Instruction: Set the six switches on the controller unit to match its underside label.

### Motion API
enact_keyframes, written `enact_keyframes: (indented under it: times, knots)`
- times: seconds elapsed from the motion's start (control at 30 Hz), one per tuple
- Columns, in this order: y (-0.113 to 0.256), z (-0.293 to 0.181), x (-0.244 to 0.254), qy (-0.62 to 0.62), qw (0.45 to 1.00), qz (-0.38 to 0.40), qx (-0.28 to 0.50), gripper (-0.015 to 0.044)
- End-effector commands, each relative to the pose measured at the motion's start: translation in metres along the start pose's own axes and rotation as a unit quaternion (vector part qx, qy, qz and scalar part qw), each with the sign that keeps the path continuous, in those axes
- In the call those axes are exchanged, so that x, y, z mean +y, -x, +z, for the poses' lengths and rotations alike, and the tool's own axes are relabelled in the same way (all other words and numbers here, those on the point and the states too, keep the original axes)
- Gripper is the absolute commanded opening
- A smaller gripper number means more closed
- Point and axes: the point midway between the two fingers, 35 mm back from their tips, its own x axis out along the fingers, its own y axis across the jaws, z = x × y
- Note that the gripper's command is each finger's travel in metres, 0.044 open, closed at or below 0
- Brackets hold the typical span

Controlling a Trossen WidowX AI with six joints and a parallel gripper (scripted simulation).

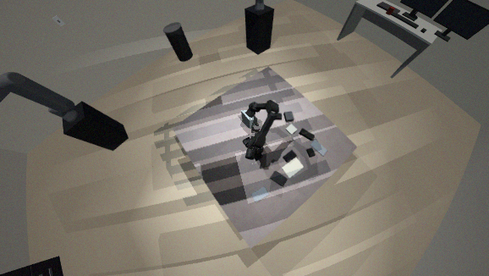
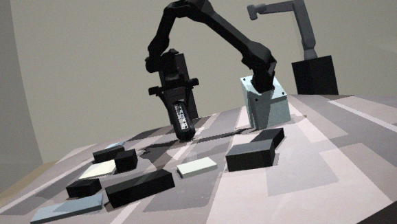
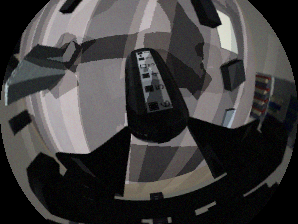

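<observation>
The dark grey controller unit (image 2: 187,133) (image 3: 155,127) is held between the fingers of my gripper (image 2: 181,99) (image 3: 158,124). It hangs steeply tilted, with its lower end close to the bench; I cannot tell if it touches. A pale strip, the label (image 2: 180,116) (image 3: 159,98), faces the wrist camera and the exterior view. In the wrist view its numbers run away from me, with 6 nearest. Squares 4, 5 and 6 look filled, 3 looks empty, 2 looks dark but small, and 1 is too small to tell. The rocker switches are hidden.
A pale blue-grey box (image 2: 281,111) (image 1: 246,118) stands by the arm's base. On the bench lie a dark grey block (image 2: 250,158), a white block (image 2: 197,167), a long black block (image 2: 140,189), a cream panel (image 2: 98,170), a blue-grey plate (image 2: 69,207) and several small black blocks.
</observation>
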Motion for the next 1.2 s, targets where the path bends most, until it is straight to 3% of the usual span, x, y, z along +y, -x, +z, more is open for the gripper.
enact_keyframes:
  times: [0.0, 1.17]
  knots:
    - [-0.01, 0.001, 0.002, 0.002, 1.0, 0.01, -0.007, 0.0338]
    - [-0.03, -0.018, 0.002, 0.002, 1.0, 0.01, -0.007, 0.0338]
